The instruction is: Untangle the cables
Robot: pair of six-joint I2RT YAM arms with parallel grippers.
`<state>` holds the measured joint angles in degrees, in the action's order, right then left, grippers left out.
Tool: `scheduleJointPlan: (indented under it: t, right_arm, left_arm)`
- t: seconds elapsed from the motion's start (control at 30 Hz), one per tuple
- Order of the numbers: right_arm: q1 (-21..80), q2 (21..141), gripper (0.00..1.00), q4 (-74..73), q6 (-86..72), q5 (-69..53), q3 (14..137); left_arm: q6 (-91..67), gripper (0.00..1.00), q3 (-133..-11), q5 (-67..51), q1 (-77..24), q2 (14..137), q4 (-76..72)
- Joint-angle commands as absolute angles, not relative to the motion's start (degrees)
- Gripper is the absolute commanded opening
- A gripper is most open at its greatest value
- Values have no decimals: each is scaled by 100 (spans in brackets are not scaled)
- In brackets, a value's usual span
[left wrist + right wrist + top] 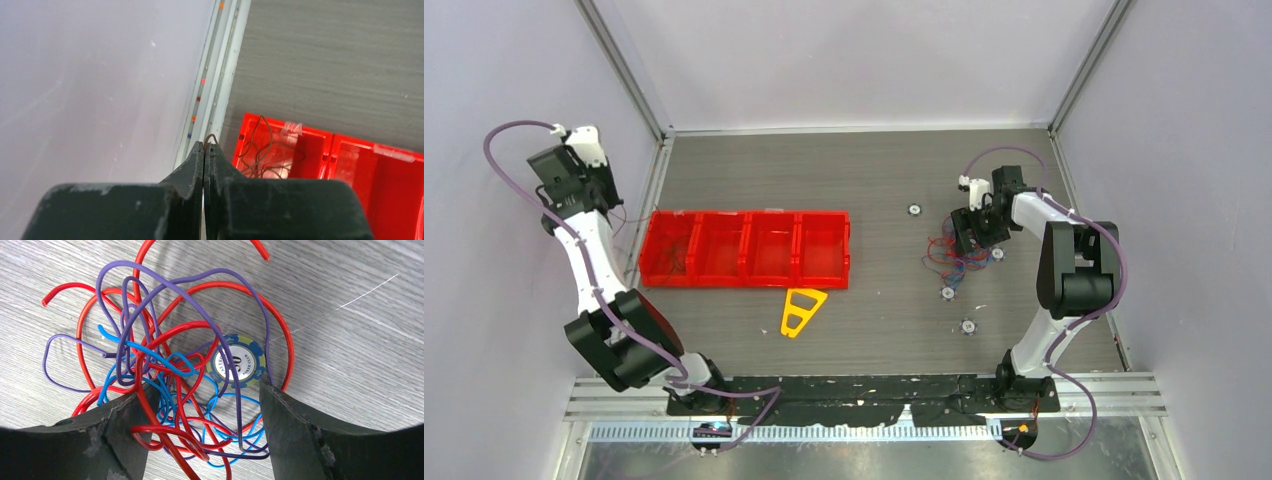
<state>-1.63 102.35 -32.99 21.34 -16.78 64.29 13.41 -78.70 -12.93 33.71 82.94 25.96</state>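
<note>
Cables (952, 252): red, blue and purple tangle, right of centre in top view, poker chip (239, 367) among them. Right gripper (205, 390): fingers wide apart astride tangle, clamping nothing. Left gripper (205, 147): upper left, closed tight, pinching one thin strand (210, 136) beside red tray (320, 137).

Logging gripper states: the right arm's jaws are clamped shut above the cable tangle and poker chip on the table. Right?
No: the right gripper holds its jaws wide open above the cables and poker chip on the table; the right wrist view shows it.
</note>
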Motion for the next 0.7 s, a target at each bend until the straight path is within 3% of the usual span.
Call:
scheduleJointPlan:
  t: [0.0, 0.67]
  right_arm:
    - [-193, 10441, 77, -3785, 1905, -1728, 6356]
    - [-193, 10418, 77, -3763, 1847, -1713, 6274]
  left_arm:
    - [1739, 0, -7516, -1198, 3271, 8242, 2358]
    - [877, 0, -8435, -1750, 2520, 9393, 3302]
